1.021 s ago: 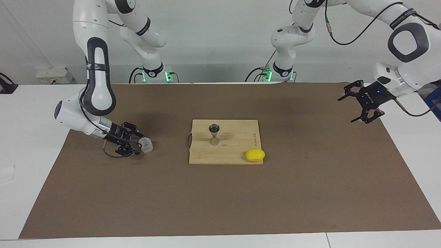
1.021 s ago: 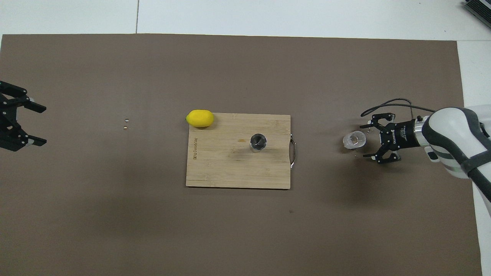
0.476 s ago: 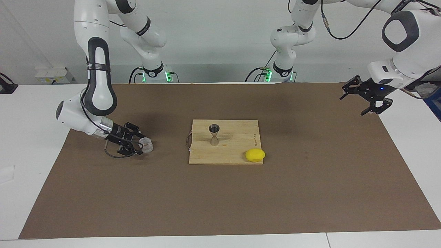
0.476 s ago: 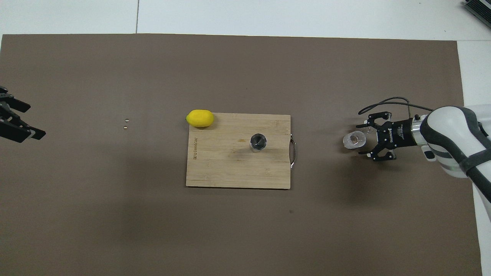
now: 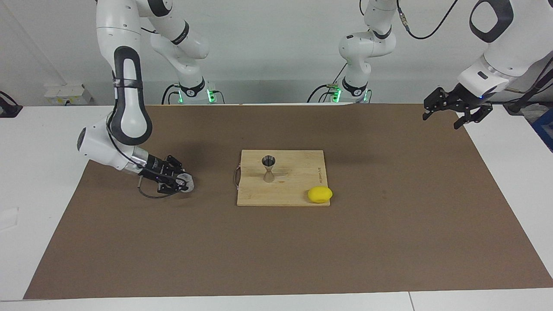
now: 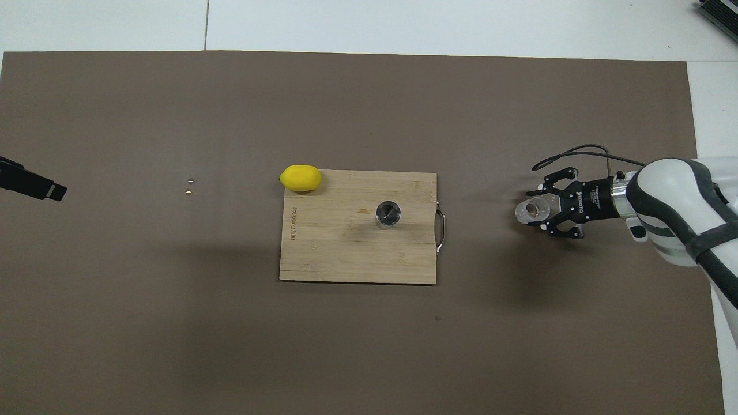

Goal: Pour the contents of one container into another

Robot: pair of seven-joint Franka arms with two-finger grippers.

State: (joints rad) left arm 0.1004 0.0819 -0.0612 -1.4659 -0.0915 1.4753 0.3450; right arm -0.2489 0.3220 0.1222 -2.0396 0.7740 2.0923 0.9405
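A small clear glass tumbler (image 5: 187, 183) (image 6: 531, 211) stands on the brown mat toward the right arm's end of the table. My right gripper (image 5: 183, 182) (image 6: 537, 212) reaches in low and slanting down, shut on the glass with a finger on each side. The metal hourglass jigger (image 5: 268, 168) (image 6: 387, 214) stands upright on the wooden cutting board (image 5: 298, 172) (image 6: 346, 253) at mid-table. My left gripper (image 5: 452, 111) hangs open and empty, raised over the mat's edge at the left arm's end; overhead only one of its fingertips (image 6: 34, 185) shows.
A yellow lemon (image 5: 320, 195) (image 6: 300, 177) lies at the board's corner farthest from the robots, toward the left arm's end. Two tiny bits (image 6: 188, 185) lie on the brown mat (image 6: 369, 346) between the lemon and the left arm's end.
My right gripper has slid forward around the glass and shut on it. The left arm has lifted and drawn back toward its end of the table.
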